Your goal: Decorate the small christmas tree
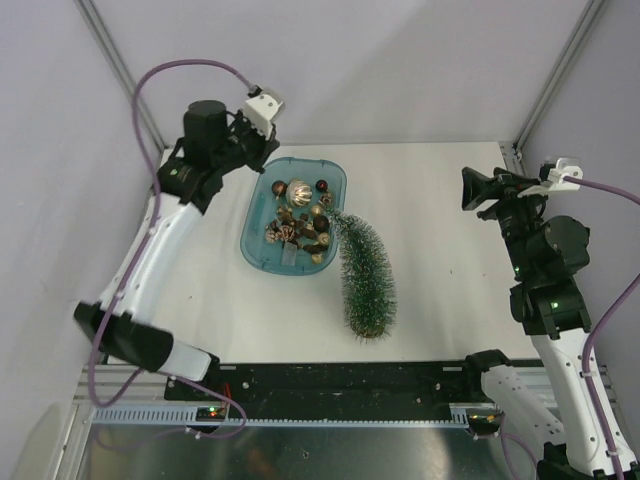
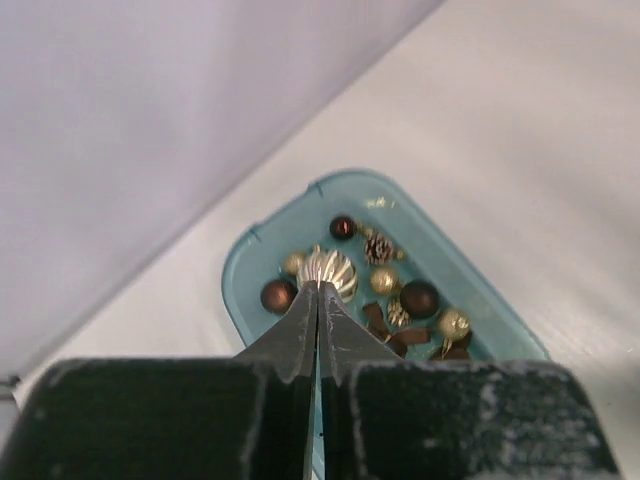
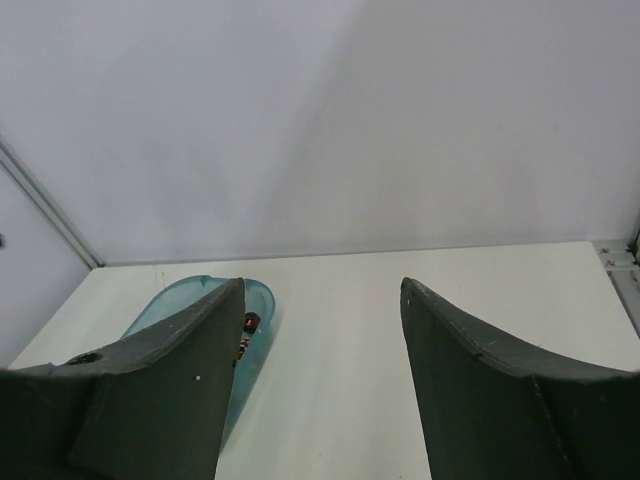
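Tree (image 1: 365, 275) lay on its side on table (image 1: 440, 200), tip at middle of tray's right rim, likely light with soft bristles, best gripped at stiff base; left gripper (image 2: 318, 290) was shut empty over tray, right gripper (image 3: 322, 285) open, empty, near right edge.

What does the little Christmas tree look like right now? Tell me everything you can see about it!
The tree is a slim cone of bristly, bottle-brush-like branches, dark green with frosty whitish tips. It is lying on its side on the white table, not standing up. Its wide bottom end points toward the near edge of the table. Its pointy top reaches the right rim of the teal tray and seems to touch it. No decorations are on it yet, and nothing is holding it.
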### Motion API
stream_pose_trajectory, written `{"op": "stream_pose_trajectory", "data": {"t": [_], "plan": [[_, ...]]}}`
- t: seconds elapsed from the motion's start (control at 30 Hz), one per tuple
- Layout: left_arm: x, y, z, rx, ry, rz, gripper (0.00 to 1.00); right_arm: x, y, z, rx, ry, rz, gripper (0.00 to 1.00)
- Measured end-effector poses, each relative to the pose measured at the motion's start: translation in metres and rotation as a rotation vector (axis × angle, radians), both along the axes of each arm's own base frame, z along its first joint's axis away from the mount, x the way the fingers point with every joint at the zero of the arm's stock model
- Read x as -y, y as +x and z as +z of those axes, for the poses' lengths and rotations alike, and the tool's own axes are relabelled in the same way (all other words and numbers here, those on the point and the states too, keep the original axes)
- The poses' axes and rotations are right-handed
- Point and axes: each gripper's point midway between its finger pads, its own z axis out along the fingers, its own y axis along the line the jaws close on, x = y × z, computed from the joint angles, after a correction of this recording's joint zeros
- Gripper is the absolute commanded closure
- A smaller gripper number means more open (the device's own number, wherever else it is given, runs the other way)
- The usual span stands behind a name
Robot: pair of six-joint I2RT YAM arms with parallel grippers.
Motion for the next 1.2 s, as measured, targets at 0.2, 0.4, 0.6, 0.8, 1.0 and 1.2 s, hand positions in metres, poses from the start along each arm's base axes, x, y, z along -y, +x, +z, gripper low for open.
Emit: {"op": "stream_pose_trajectory", "data": {"t": [0.2, 0.4, 0.6, 0.8, 1.0, 1.2], "plan": [[0.003, -0.047, 0.064, 0.161, -0.054, -0.046, 0.19, -0.004, 0.002, 0.001, 0.002, 0.012, 0.02, 0.31], [-0.002, -0.022, -0.013, 0.0, 0.026, 0.015, 0.01, -0.006, 0.003, -0.001, -0.004, 0.01, 0.026, 0.3], [-0.011, 0.024, -0.128, -0.254, 0.135, 0.077, 0.0, -0.006, 0.003, -0.001, -0.005, 0.009, 0.026, 0.3], [-0.025, 0.04, -0.187, -0.38, 0.179, 0.116, 0.0, -0.007, 0.004, -0.002, -0.008, 0.008, 0.028, 0.31], [-0.025, 0.056, -0.199, -0.39, 0.18, 0.124, 0.02, -0.008, 0.007, -0.01, -0.026, 0.005, 0.029, 0.31], [-0.02, 0.064, -0.223, -0.425, 0.171, 0.1, 0.17, -0.009, 0.01, -0.021, -0.05, -0.001, 0.035, 0.31]]}}
